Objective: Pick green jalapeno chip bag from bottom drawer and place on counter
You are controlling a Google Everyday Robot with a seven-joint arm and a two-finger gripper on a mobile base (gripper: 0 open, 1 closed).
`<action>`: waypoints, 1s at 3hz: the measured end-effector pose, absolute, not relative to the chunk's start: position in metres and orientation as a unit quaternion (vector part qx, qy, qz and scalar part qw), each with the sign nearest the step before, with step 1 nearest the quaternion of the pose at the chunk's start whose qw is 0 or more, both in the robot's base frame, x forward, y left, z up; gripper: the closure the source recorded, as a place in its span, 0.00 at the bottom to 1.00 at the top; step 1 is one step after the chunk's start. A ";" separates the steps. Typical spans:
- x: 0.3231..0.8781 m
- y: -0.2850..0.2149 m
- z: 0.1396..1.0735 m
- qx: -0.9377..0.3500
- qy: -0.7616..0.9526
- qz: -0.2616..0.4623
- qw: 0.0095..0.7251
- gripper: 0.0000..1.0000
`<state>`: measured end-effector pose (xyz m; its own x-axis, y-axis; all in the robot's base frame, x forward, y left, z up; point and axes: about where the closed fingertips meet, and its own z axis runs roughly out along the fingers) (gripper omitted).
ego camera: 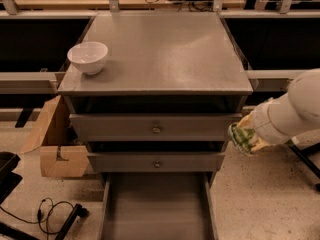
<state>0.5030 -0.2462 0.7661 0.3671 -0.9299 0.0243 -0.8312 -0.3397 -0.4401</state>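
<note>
Camera view, looking down at a grey drawer cabinet from the front: the green chip bag [241,139], small and crinkled, hangs in the air just off the cabinet's right side, level with the gap between the two closed drawer fronts. It touches neither drawer nor floor. The gripper [245,135] is clamped around the bag, with tan fingers [248,120] showing above and below the foil, at the end of a thick white arm [295,109] that enters from the right edge. Below and to the left, the bottom drawer [155,209] stands pulled out, and its flat grey floor shows nothing on it. Above, the counter [165,49] is a broad grey top with a white bowl [88,57] near its left front corner; most of the surface to the right of the bowl is bare. An open cardboard box [52,146] sits on the floor to the left of the cabinet, with black cables [50,211] nearby. By the look of it, the pick is done: the bag is out of the drawer and lifted. What remains is raising it above the counter's edge, carrying it inward and setting it down away from the bowl.
</note>
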 end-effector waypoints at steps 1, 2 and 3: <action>0.517 -0.251 0.792 -0.798 0.546 -0.154 0.203 1.00; 0.517 -0.249 0.792 -0.799 0.544 -0.155 0.204 1.00; 0.536 -0.218 0.852 -0.819 0.485 -0.232 0.200 1.00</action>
<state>0.5357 -0.2178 0.8520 0.4226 -0.8869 0.1864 -0.7014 -0.4503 -0.5525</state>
